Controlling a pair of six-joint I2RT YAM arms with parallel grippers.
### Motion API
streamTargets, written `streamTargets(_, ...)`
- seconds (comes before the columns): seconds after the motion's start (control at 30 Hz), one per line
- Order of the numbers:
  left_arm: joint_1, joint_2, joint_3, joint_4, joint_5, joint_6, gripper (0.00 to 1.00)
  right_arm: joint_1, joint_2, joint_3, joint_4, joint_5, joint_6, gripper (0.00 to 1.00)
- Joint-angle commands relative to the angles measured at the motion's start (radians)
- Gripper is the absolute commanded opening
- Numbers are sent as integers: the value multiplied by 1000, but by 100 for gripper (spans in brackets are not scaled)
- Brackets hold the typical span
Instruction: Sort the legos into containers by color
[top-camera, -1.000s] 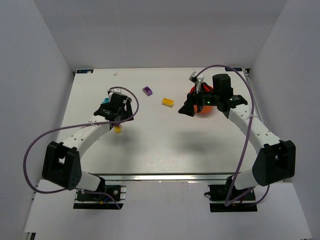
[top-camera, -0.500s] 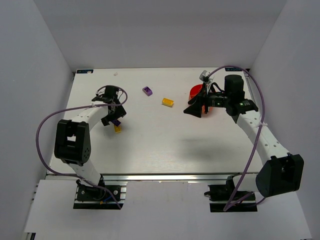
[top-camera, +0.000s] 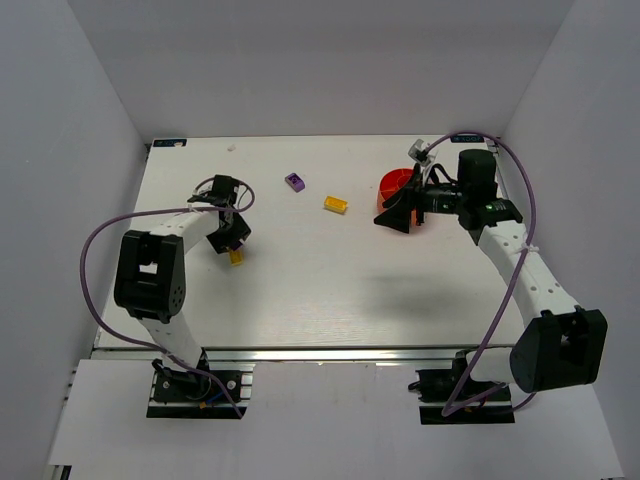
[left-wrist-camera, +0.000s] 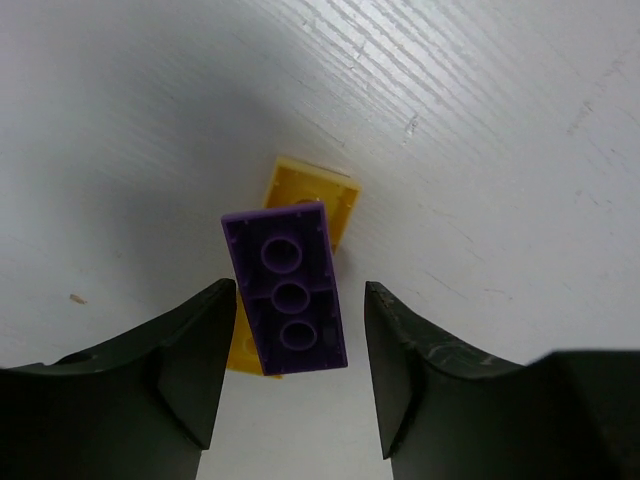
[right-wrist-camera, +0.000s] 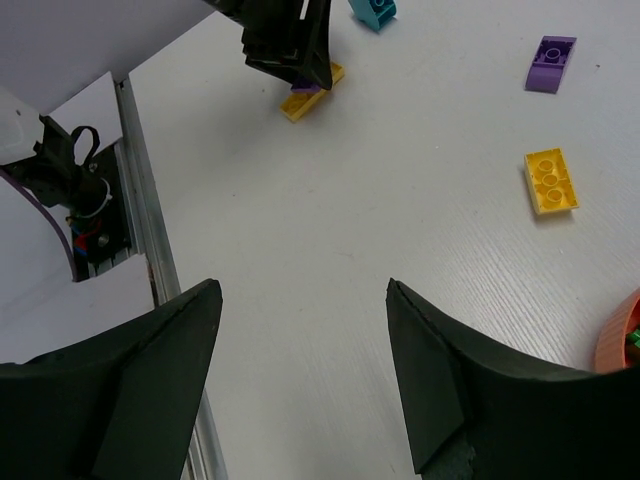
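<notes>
My left gripper (left-wrist-camera: 300, 287) is open, low over the table at the left (top-camera: 230, 235). A purple lego (left-wrist-camera: 288, 290) lies underside up between its fingers, close to the left finger and with a gap to the right one. It rests across a yellow lego (left-wrist-camera: 312, 190). My right gripper (right-wrist-camera: 303, 285) is open and empty, above the table just left of the orange bowl (top-camera: 393, 183). A second purple lego (top-camera: 294, 181) and a second yellow lego (top-camera: 336, 204) lie between the arms. A teal lego (right-wrist-camera: 376, 10) lies past the left gripper.
The bowl's rim (right-wrist-camera: 618, 340) shows at the right edge of the right wrist view, with something green inside. The table's metal front rail (right-wrist-camera: 140, 200) and cables run along the left of that view. White walls enclose the table.
The left arm has come down toward the table, its gripper staying over the yellow lego. The right arm has drawn to the right, uncovering the orange bowl.
</notes>
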Motion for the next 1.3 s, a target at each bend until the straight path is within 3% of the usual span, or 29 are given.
streamTargets(0.0, 11, -9, -1, 19, 8, -10, 64, -17, 3, -7, 39, -46, 16, 72)
streamTargets(0.13, 20, -20, -5, 23, 8, -5, 57, -26, 6, -9, 46, -59, 28, 72)
streamTargets(0.33, 20, -64, -10, 42, 28, 14, 30, -40, 8, -15, 49, -72, 31, 72)
streamTargets(0.5, -5, -136, 15, 51, 63, 137, 12, -44, 11, -16, 50, -74, 30, 72)
streamTargets(0.6, -5, -208, -5, 135, 241, 287, 3, -46, 3, -13, 49, -63, 23, 71)
streamTargets(0.63, -5, -231, -20, 179, 445, 332, 3, -47, 1, -12, 46, -56, 17, 71)
streamTargets(0.7, -14, -283, -88, 366, 656, 427, 2, -55, -11, -4, 30, -5, -1, 71)
streamTargets(0.73, -14, -283, -108, 446, 841, 426, 2, -63, -25, -4, 33, 39, -3, 70)
streamTargets(0.87, -77, -167, -120, 897, 1098, 349, 0, -95, -66, -16, 65, 125, 14, 65)
streamTargets(0.97, -142, -55, 10, 1003, 1146, 349, 0, -138, -95, -29, 90, 167, 39, 57)
streamTargets(1.07, -193, 89, 165, 1101, 1184, 364, 0, -179, -111, -36, 104, 181, 54, 28)
streamTargets(1.1, -193, 161, 203, 1117, 1189, 367, 0, -213, -115, -38, 107, 179, 57, 24)
streamTargets(1.27, -241, 353, 485, 1203, 1203, 413, 1, -265, -123, -41, 115, 148, 65, 20)
